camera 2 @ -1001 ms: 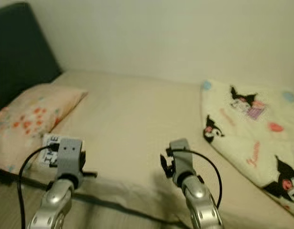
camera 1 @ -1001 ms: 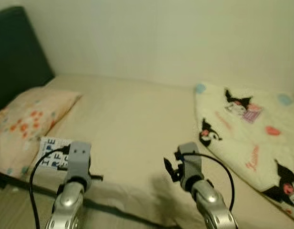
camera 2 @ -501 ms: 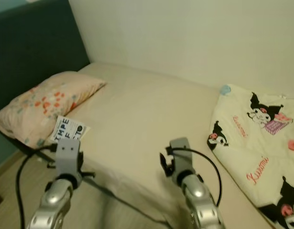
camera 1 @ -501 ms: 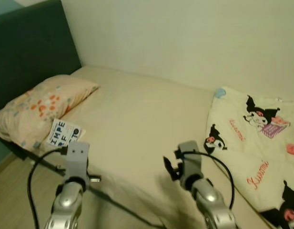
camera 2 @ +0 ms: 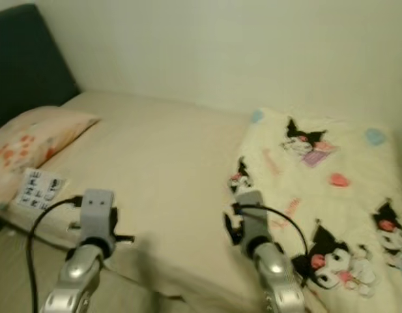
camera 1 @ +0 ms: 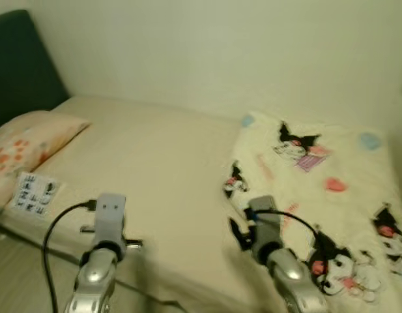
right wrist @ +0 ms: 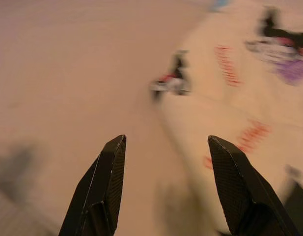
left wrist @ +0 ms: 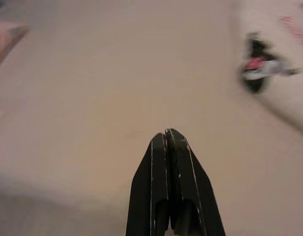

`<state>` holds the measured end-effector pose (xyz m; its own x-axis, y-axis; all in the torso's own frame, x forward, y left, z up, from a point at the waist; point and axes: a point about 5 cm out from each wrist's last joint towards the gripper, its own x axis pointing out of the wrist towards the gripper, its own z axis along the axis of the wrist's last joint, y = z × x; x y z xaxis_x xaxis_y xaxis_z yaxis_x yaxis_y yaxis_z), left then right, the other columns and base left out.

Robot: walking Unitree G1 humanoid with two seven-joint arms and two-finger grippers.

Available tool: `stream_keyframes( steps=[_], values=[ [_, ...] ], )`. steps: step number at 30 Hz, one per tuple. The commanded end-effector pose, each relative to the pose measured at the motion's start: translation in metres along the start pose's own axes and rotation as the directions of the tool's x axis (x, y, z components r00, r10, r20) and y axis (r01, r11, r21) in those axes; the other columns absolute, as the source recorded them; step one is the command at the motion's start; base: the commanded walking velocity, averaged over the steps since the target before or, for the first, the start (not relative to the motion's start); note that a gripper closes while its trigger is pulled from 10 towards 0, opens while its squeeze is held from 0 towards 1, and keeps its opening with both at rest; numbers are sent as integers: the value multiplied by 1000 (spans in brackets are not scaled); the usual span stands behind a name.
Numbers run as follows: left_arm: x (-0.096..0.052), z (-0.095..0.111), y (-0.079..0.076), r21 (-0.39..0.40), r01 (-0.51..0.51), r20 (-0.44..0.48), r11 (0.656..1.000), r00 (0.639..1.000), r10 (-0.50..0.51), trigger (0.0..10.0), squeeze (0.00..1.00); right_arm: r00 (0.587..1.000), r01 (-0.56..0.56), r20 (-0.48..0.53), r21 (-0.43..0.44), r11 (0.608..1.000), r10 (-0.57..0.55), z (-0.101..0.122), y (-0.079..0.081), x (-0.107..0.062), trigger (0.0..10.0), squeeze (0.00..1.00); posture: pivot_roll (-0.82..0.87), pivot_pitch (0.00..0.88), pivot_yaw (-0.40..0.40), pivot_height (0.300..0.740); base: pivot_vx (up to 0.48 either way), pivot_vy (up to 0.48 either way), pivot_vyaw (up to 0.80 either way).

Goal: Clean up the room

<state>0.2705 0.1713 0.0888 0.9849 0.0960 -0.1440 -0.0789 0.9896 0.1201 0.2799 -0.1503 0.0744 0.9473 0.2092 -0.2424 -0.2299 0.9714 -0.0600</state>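
A bed with a beige sheet (camera 1: 155,156) lies before me. A cream blanket (camera 1: 318,176) printed with black cartoon figures covers its right side. A floral pillow (camera 1: 21,147) lies at the left by the dark headboard (camera 1: 18,65), and a small black-and-white booklet (camera 1: 32,194) rests below the pillow. My left gripper (left wrist: 167,133) is shut and empty, held over the bare sheet near the front edge. My right gripper (right wrist: 166,140) is open and empty, hovering over the blanket's left edge.
A pale wall (camera 1: 220,45) runs behind the bed. The middle of the sheet is bare between pillow and blanket. The bed's front edge (camera 1: 142,277) is just below my arms, with floor at the lower left.
The view has swung to the right, so the blanket is now nearer the centre and the pillow at the far left. Both arms have moved a little.
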Motion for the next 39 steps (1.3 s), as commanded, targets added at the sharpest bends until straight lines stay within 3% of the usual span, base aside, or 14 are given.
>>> stream_keyframes(
  steps=[1, 7, 18, 23, 27, 31, 39],
  values=[
    [-2, -7, 5, 15, -13, -30, 1000, 999, 13, 10000, 0, 1000, -20, -16, 25, 999, 21, -5, 7, -1, 10000, 0, -76, 107, 12, 733, 0, -368, 0],
    [-2, -6, -1, 104, 45, -26, 994, 999, -42, 10000, 0, 1000, -16, -18, 26, 1000, 16, -5, 7, -2, 10000, 0, -75, 109, 11, 733, 0, -103, 0],
    [-1, -8, -1, 73, 44, -46, 996, 998, -41, 10000, 0, 1000, -12, -17, 30, 999, 13, -5, 6, -2, 10000, 0, -76, 112, 13, 733, 0, 444, 0],
    [0, -6, 0, 102, 31, -35, 994, 999, -27, 10000, 0, 1000, 7, -5, 28, 1000, -7, -3, 4, -2, 10000, 0, -74, 112, 13, 733, 0, 0, 0],
    [0, -5, 1, 75, 18, -15, 997, 1000, -17, 10000, 0, 998, 61, 14, 18, 998, -61, 0, -1, -1, 10000, 0, -75, 113, 15, 733, 0, 0, 0],
    [0, -1, 3, 44, 7, 8, 999, 1000, -7, 10000, 0, 977, 207, 38, 35, 978, -209, 6, -25, -1, 10000, 0, -81, 113, 17, 733, 0, 0, 0],
    [1, 1, 1, 31, 22, 22, 999, 1000, -23, 10000, 0, 966, 251, 50, 36, 967, -253, 9, -35, -3, 10000, 0, -85, 111, 19, 733, 0, 0, 0]
  ],
)
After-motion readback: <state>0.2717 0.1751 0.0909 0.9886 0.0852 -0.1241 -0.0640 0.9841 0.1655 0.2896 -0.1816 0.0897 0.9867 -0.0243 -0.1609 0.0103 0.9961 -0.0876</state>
